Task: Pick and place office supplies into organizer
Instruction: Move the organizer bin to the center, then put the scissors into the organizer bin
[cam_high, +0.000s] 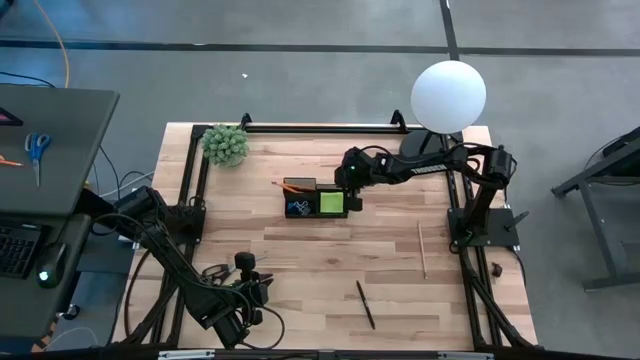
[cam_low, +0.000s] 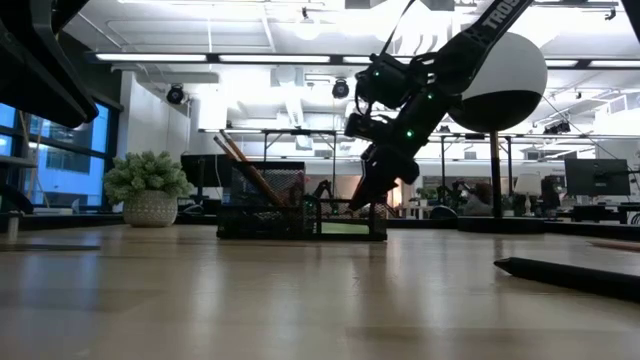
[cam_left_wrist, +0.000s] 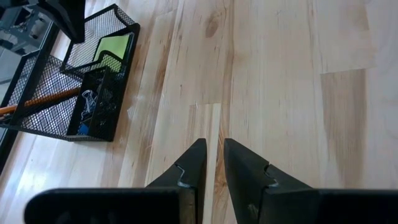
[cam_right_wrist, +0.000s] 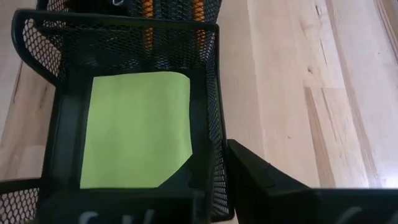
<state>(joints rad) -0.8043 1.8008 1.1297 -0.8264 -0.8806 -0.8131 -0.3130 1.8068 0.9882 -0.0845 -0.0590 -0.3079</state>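
Looks like you're right at the drop-off for the sticky pad (cam_right_wrist: 135, 129): it's lying flat inside the end compartment of the organizer (cam_high: 315, 200), and your right claw (cam_high: 352, 196) hangs right over that compartment's outer wall. From the wrist view the two fingers straddle the mesh wall, nearly closed, with just that wall between them. An orange pencil (cam_left_wrist: 38, 101) already leans in the taller part, and binder clips (cam_left_wrist: 93, 99) sit in the small bin next to it.

Next you'll want to open wider and lift straight up so a finger doesn't snag the mesh. Then go for the wooden pencil (cam_high: 421, 250) or the dark pen (cam_high: 365, 304), both well away from the organizer on the desk (cam_high: 300, 260).

Left claw (cam_left_wrist: 214, 163) is parked near the desk's front edge, almost closed, empty.
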